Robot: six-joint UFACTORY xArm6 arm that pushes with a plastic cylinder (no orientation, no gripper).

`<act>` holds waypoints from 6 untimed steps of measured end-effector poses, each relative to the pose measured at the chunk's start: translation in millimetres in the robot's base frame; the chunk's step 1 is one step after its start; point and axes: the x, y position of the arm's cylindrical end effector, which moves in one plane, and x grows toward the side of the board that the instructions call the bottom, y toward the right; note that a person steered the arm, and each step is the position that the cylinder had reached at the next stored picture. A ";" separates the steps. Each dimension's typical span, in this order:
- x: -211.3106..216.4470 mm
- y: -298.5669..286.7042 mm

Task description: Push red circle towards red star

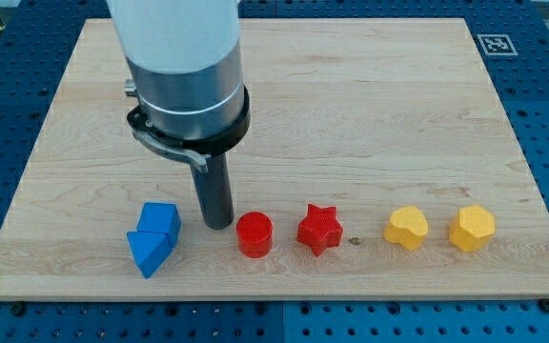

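Note:
The red circle [254, 233] lies on the wooden board near the view's bottom, left of centre. The red star [319, 229] lies just to its right, with a small gap between them. My tip [218, 225] rests on the board just left of the red circle, close to it; I cannot tell whether it touches. The arm's grey and white body rises above the tip toward the view's top.
A blue cube [161, 220] and a blue triangle-like block [149, 252] sit together left of my tip. A yellow heart-like block [406, 228] and a yellow hexagon [472, 228] lie at the right. The wooden board [351, 95] lies on a blue perforated table.

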 end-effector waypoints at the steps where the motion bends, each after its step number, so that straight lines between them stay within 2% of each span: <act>1: 13.9 0.0; 3: 41.5 3.1; 6: 41.5 91.8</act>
